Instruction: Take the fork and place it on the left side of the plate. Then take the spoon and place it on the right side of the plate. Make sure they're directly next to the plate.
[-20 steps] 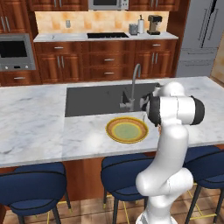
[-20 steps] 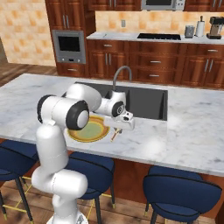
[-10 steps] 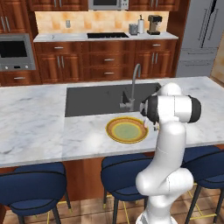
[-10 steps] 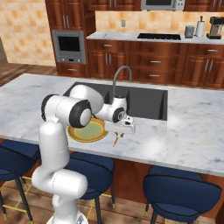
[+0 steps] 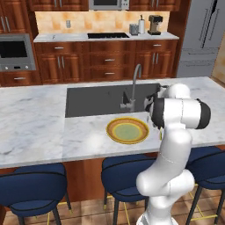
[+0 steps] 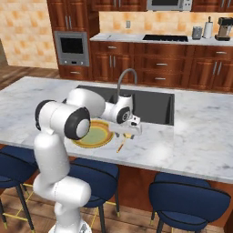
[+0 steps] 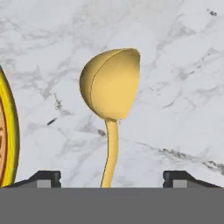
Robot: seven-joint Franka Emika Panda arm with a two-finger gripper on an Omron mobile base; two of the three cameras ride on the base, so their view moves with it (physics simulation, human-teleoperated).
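Hand (image 6: 129, 132) of ours hangs low over the worktop (image 6: 200, 132) just right of the plate (image 6: 93, 134), its fingers spread wide apart and gripping nothing. In the hand view we see the two dark fingertips (image 7: 43, 178) standing far out to either side, with the spoon (image 7: 111, 96) lying free on the marble between them, touched by neither. Its round yellow bowl points away from our wrist and its thin handle runs back toward us.

From the right base view, the spoon (image 6: 122, 144) rests on the worktop close beside the plate's right edge, its handle angled toward the near edge of the island. The yellow rim of the plate (image 7: 8, 131) shows at the left of the hand view, a strip of marble between it and the spoon.

In the left base view the plate (image 5: 128, 130) sits near the front of the worktop, just on the near side of the dark sink (image 5: 96, 99) and its curved faucet (image 5: 134, 85).
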